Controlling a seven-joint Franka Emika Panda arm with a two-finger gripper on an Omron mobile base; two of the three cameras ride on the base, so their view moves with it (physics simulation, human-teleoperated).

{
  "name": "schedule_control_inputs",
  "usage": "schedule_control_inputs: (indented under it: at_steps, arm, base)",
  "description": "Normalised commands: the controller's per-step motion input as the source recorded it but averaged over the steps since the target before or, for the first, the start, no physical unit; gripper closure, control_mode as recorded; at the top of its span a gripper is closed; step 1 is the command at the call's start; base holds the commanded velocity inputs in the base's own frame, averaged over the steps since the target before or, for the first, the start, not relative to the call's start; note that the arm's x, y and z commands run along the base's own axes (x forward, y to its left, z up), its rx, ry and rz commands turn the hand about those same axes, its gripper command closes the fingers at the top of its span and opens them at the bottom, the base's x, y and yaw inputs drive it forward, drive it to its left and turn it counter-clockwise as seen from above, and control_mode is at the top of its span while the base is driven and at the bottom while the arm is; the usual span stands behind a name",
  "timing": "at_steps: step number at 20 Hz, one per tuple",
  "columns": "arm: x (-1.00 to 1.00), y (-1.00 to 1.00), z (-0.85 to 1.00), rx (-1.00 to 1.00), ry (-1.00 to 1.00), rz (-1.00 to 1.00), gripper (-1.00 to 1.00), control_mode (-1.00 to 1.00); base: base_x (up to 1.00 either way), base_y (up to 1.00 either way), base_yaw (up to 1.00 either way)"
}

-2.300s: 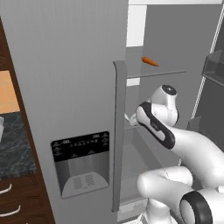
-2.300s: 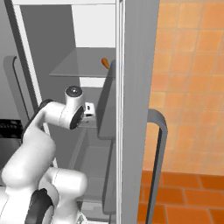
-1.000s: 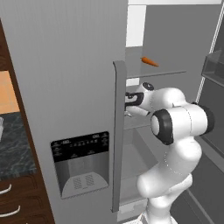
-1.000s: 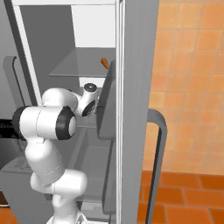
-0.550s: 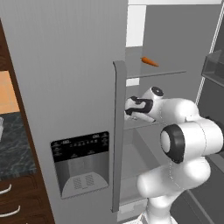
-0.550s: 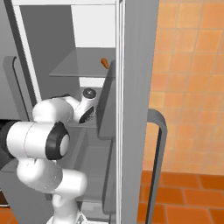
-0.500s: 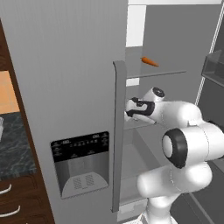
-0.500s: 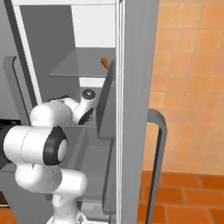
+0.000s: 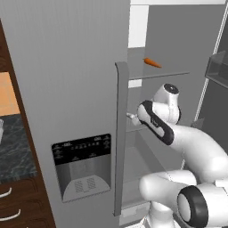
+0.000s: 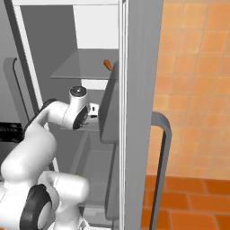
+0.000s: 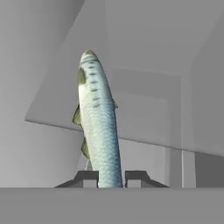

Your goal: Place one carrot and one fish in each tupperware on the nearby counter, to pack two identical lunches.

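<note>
**A:** Fish [image 11: 99, 127] first: where is it?

**B:** In the hand view it stands between the two fingertips [image 11: 86, 178] of the claw [image 11: 110, 178], which is clamped on its tail end. Its head points away, toward grey fridge walls and a shelf edge.

**A:** And from the left base view?

**B:** The arm reaches into the open fridge [image 9: 178, 40], with the claw [image 9: 129, 116] at the middle shelf, just behind the door handle [image 9: 119, 133]. The fish itself is too small to make out there. A carrot [image 9: 152, 63] lies on the upper shelf, above the hand. At far left, a strip of dark surface [image 9: 13, 147] shows over brown drawers.

**A:** The right base view?

**B:** Same reach from the other side: the claw [image 10: 93, 109] is tucked against the edge of a door bin, its jaws hidden. The carrot [image 10: 108, 65] shows as a small orange shape on the upper shelf, just left of the door frame. Orange tiles cover the wall at right.
</note>
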Motion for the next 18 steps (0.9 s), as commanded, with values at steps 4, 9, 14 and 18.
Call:
schedule_control_inputs:
  at_steps: [4, 9, 14, 18]
  arm:
    - [-1.0, -0.03, 0.28, 0.0, 0.0, -0.16, 1.0, -1.0]
    - [-1.0, -0.02, 0.4, 0.0, -0.02, -0.11, 1.0, -1.0]
    - [-1.0, 0.0, 0.47, 0.0, -0.02, -0.04, 1.0, -1.0]
    - [-0.25, 0.0, 0.1, 0.0, -0.01, -0.01, 1.0, 1.0]
  base:
    - [0.0, 0.0, 0.0]
    - [0.0, 0.0, 0.0]
    - [0.0, 0.0, 0.0]
    - [-0.75, 0.03, 0.0]
